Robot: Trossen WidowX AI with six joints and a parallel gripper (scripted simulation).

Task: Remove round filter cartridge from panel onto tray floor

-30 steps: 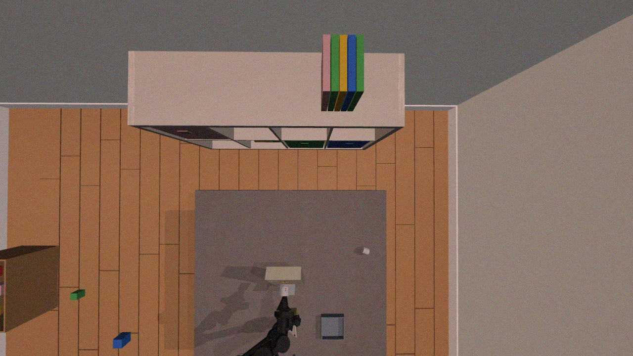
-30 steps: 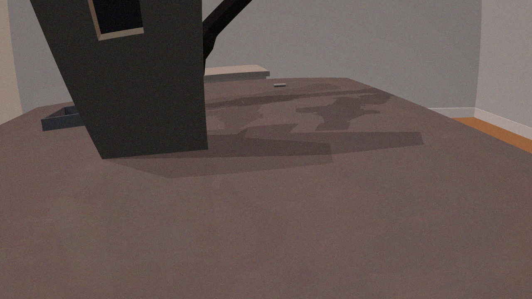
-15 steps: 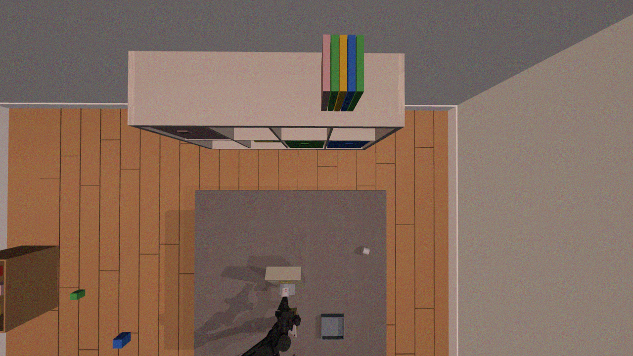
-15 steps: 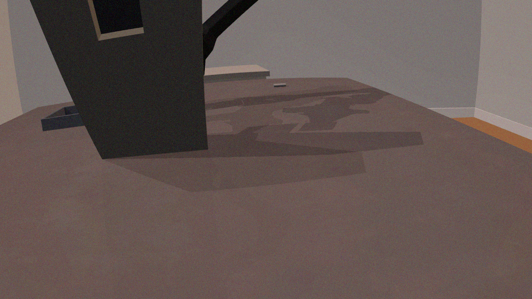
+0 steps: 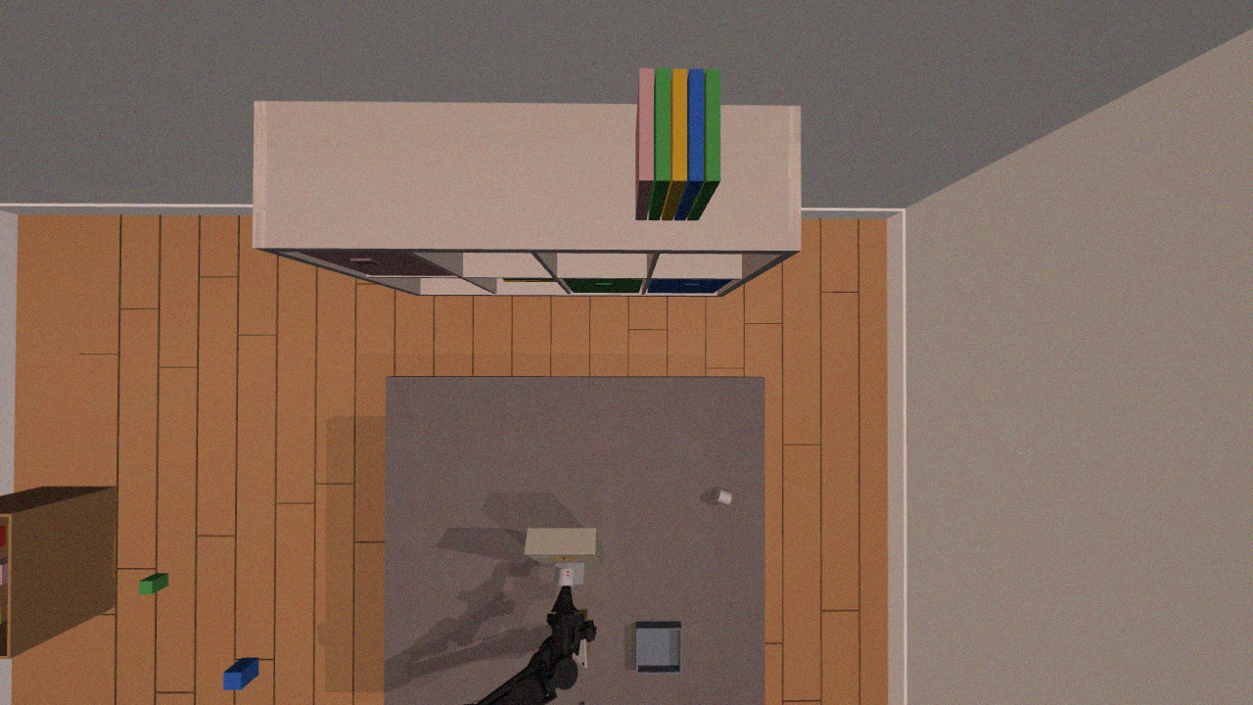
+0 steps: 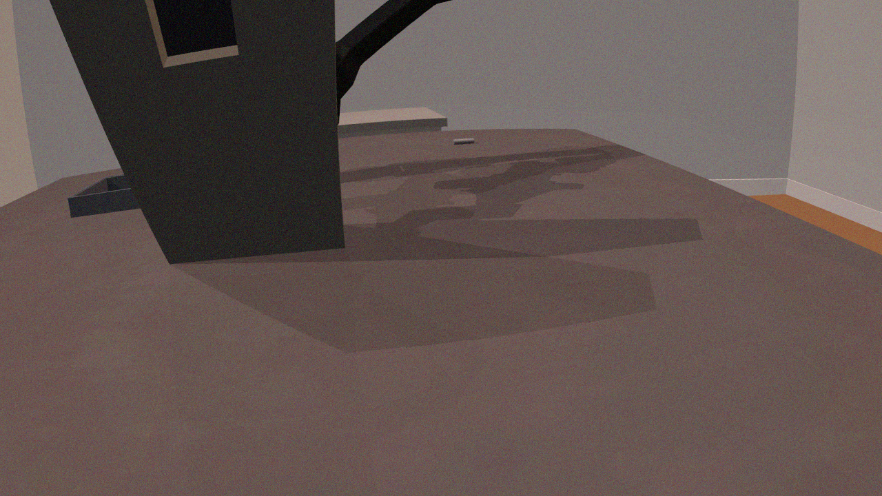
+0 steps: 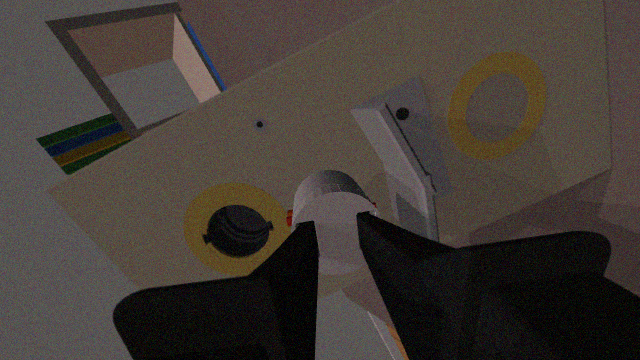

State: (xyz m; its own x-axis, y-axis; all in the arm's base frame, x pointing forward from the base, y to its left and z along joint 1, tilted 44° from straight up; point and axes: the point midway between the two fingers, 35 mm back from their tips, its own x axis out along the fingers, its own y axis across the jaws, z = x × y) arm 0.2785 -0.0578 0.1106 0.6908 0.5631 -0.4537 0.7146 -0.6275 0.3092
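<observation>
My gripper (image 5: pixel 566 587) (image 7: pixel 334 222) is shut on the round white filter cartridge (image 5: pixel 566 576) (image 7: pixel 332 200), which has small red tabs at its sides. The cartridge is out of the beige service panel (image 5: pixel 560 540) (image 6: pixel 247 153) (image 7: pixel 165 165), held in front of it. In the wrist view, the dark empty socket (image 7: pixel 237 232) with two side notches shows left of the cartridge, inside a yellow ring. The slots on its face are hidden by the fingers. The blue-grey tray (image 5: pixel 658 625) (image 6: pixel 105 204) stands to the right in the top view, with nothing visible in it there.
A white hinged flap (image 7: pixel 372 130) sticks out of the panel, close right of the cartridge. A second yellow ring (image 7: pixel 457 115) is farther right. A white cylinder (image 5: pixel 722 496) lies behind the tray. A thin white piece (image 5: pixel 584 654) shows beside the arm.
</observation>
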